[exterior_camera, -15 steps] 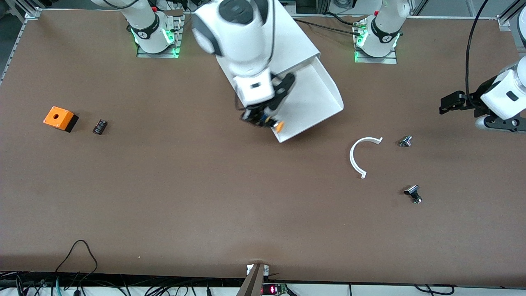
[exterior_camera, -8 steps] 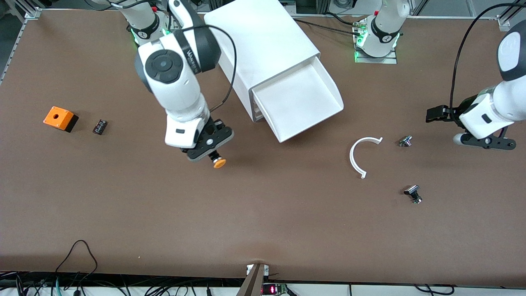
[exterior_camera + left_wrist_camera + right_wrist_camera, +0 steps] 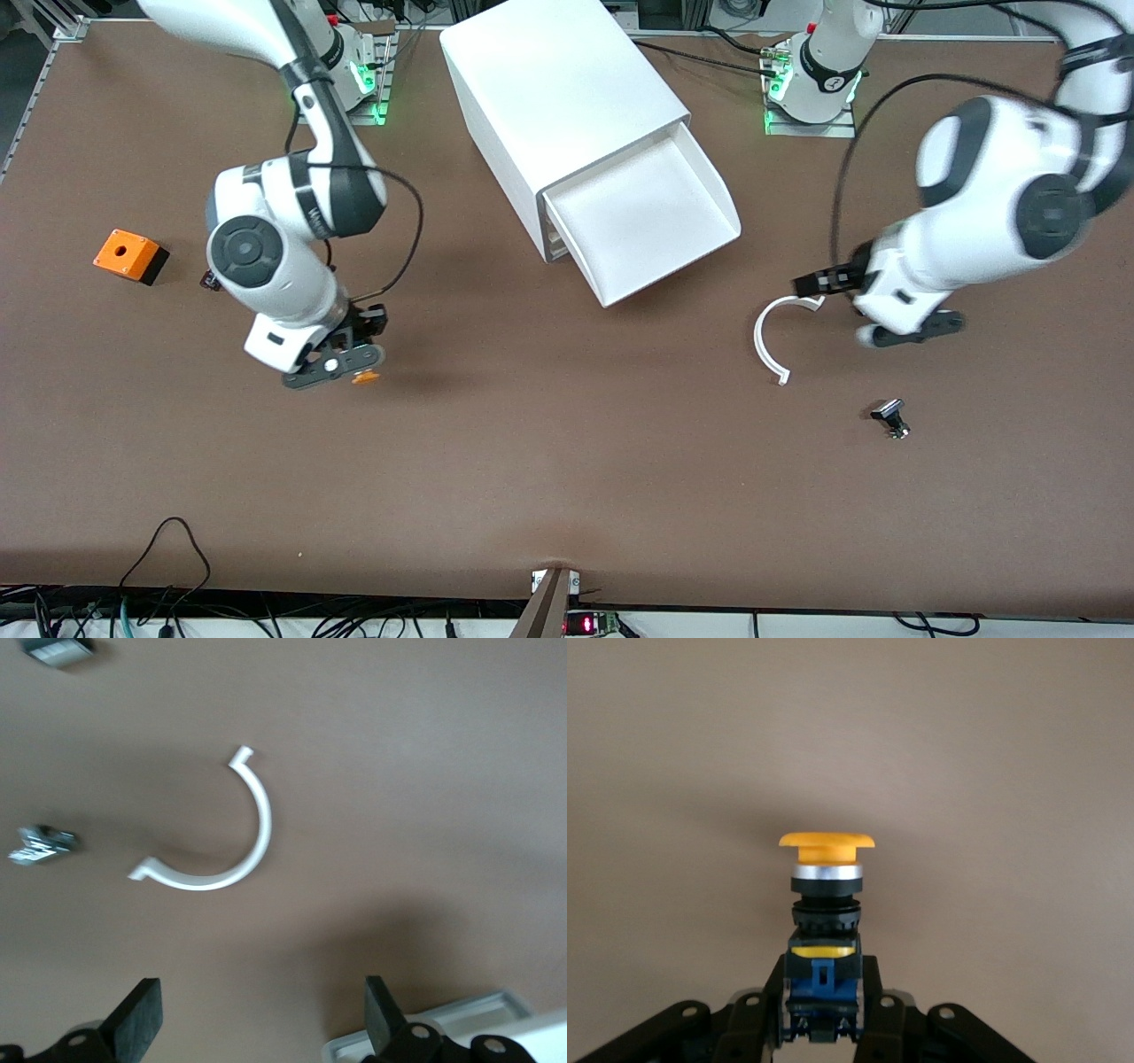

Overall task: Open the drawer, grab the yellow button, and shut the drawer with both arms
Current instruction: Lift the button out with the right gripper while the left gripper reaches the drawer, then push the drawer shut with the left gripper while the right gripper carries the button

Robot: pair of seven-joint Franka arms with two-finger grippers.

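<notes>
The drawer (image 3: 651,221) stands pulled out of the white cabinet (image 3: 558,80), its tray bare; a corner of it shows in the left wrist view (image 3: 443,1041). My right gripper (image 3: 341,363) is shut on the button (image 3: 364,378) and holds it over bare table toward the right arm's end. In the right wrist view the gripper (image 3: 822,992) clamps the button's (image 3: 826,895) blue body, with the orange cap pointing away. My left gripper (image 3: 819,283) is open and empty, over the table beside a white curved clip (image 3: 772,341). Its fingers (image 3: 137,1019) stand wide apart.
An orange cube with a hole (image 3: 130,255) and a small black block (image 3: 210,280) lie toward the right arm's end. The curved clip (image 3: 221,828) and a small metal part (image 3: 40,843) show in the left wrist view. Another metal part (image 3: 890,416) lies nearer the camera.
My right gripper lifted the button out of the drawer and carried it toward the right arm's end. My left arm swung in from the table edge to the curved clip.
</notes>
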